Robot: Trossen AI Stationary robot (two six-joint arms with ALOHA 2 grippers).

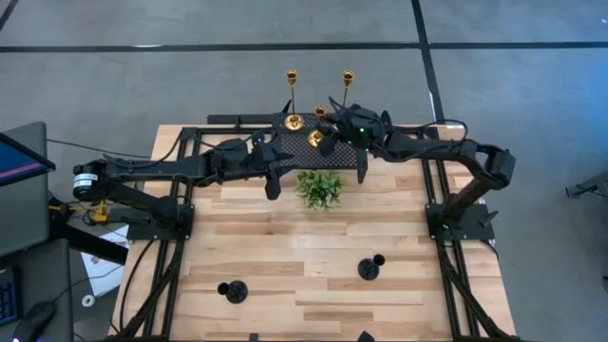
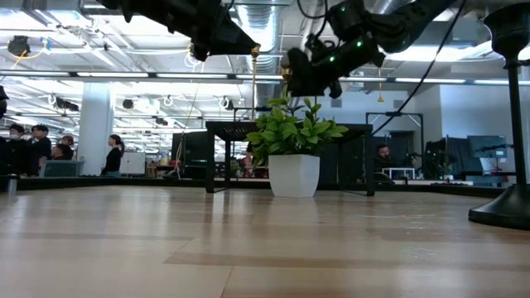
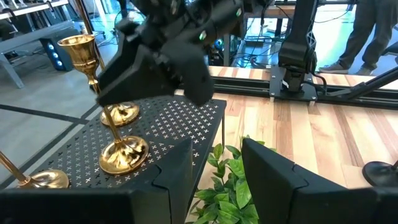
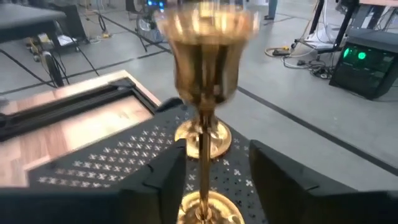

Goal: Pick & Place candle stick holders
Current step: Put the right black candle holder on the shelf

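Two short black holders (image 1: pixel 233 291) (image 1: pixel 370 269) on near part of wooden table (image 1: pixel 313 256), well apart. Green plant (image 1: pixel 320 189) at mid-table, just before black mesh stand (image 1: pixel 304 142). Left gripper (image 1: pixel 273 180) beside plant, fingers spread, holding nothing. Right gripper (image 1: pixel 328 126) above stand, fingers released either side of short gold holder (image 4: pixel 204 93), which stands on mesh. Two tall gold holders (image 1: pixel 293 98) (image 1: pixel 348 90) at stand's far side.
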